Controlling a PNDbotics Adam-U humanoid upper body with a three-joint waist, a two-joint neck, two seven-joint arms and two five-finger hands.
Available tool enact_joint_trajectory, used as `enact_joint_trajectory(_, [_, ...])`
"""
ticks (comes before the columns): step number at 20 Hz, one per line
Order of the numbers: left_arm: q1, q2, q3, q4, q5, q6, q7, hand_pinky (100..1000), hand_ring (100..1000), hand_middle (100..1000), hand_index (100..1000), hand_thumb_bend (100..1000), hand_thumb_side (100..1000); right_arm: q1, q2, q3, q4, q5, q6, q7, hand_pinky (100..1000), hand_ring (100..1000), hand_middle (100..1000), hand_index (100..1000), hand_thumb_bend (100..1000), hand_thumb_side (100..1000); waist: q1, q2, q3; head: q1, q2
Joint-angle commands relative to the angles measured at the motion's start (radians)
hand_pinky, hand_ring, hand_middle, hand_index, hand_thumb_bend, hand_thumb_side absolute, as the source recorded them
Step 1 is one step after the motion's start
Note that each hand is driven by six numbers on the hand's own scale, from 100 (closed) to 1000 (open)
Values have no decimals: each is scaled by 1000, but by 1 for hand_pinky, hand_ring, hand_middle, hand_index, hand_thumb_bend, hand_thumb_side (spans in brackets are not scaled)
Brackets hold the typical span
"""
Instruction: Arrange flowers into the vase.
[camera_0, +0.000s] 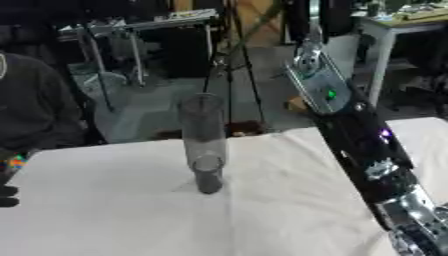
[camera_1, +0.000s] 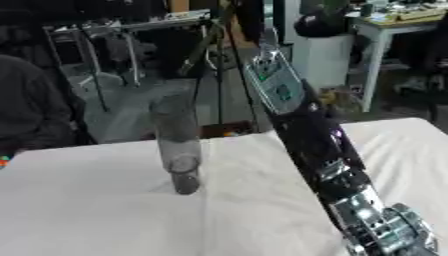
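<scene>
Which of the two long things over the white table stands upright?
The clear vase stands upright near the middle of the table; the robot's black right arm slants across its right side instead.

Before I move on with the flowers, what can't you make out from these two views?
- Flowers: only a stem shows in either view.
- Right hand: partly cut off by the top edge in both views.
- Left hand: only its fingertips show, at the left edge of the left eye view.
- Vase contents: too blurred to tell through the clear wall.
- Table front and right parts: cut off by the edges.
</scene>
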Motion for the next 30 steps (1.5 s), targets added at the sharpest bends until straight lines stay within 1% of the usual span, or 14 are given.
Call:
enact_joint_trajectory(1, [-13, 10, 2, -12, 5, -2, 1, 612, 609, 614, 721, 427, 955, -16, -29, 3, 10, 61, -18, 27, 100, 100, 100, 231, 100, 954, 10, -11, -5, -8, -9])
enact_joint_trajectory(4, [-13, 10, 2, -12, 5, -3, 1, 611, 609, 614, 721, 427, 956, -13, -19, 12, 42, 111, -17, 44, 100, 106, 100, 231, 100, 954, 5, -9, -12, -7, -7])
enact_joint_trajectory(5, [-13, 10, 2, -11, 4, -3, 1, 611, 609, 614, 721, 428, 956, -13, -14, 15, 59, 127, -14, 52, 100, 102, 100, 231, 100, 840, 4, -9, -13, -7, -6])
enact_joint_trajectory(6, [-13, 10, 1, -11, 4, -2, 1, 611, 609, 614, 721, 428, 956, -13, -7, 19, 75, 138, -10, 62, 100, 100, 100, 231, 100, 956, 3, -8, -14, -7, -5])
enact_joint_trajectory(8, [-13, 10, 1, -10, 4, -2, 1, 611, 608, 614, 721, 427, 957, -15, 5, 27, 103, 142, -5, 85, 100, 107, 100, 231, 100, 960, 2, -8, -16, -7, -5])
enact_joint_trajectory(12, [-13, 9, -2, -7, 3, -2, -1, 610, 609, 614, 721, 427, 958, -23, 27, 38, 129, 96, -1, 135, 100, 110, 100, 231, 100, 963, 1, -9, -17, -8, -3])
enact_joint_trajectory(17, [-11, 9, -2, -5, 3, -2, -1, 610, 609, 614, 721, 427, 957, -34, 37, 35, 106, 29, 4, 156, 100, 107, 100, 230, 100, 964, 3, -11, -16, -10, -3])
enact_joint_trajectory(18, [-11, 9, -2, -5, 3, -2, 0, 610, 609, 614, 721, 428, 957, -36, 37, 36, 97, 19, 5, 157, 100, 105, 100, 230, 100, 978, 3, -11, -17, -10, -2])
enact_joint_trajectory(20, [-11, 9, -2, -4, 3, -2, 0, 610, 609, 615, 721, 427, 958, -38, 37, 36, 78, 3, 5, 159, 100, 104, 100, 230, 100, 965, 2, -12, -18, -8, -2])
enact_joint_trajectory(25, [-9, 10, -2, -2, 2, -2, 0, 609, 609, 615, 721, 426, 959, -42, 38, 40, 47, -11, 7, 162, 100, 102, 100, 230, 100, 965, 1, -12, -21, -10, 1])
enact_joint_trajectory(30, [-9, 7, -3, -2, 3, -2, -1, 609, 609, 615, 721, 426, 959, -40, 54, 52, 56, -17, 11, 180, 100, 106, 100, 230, 100, 966, 5, -12, -13, -16, 5])
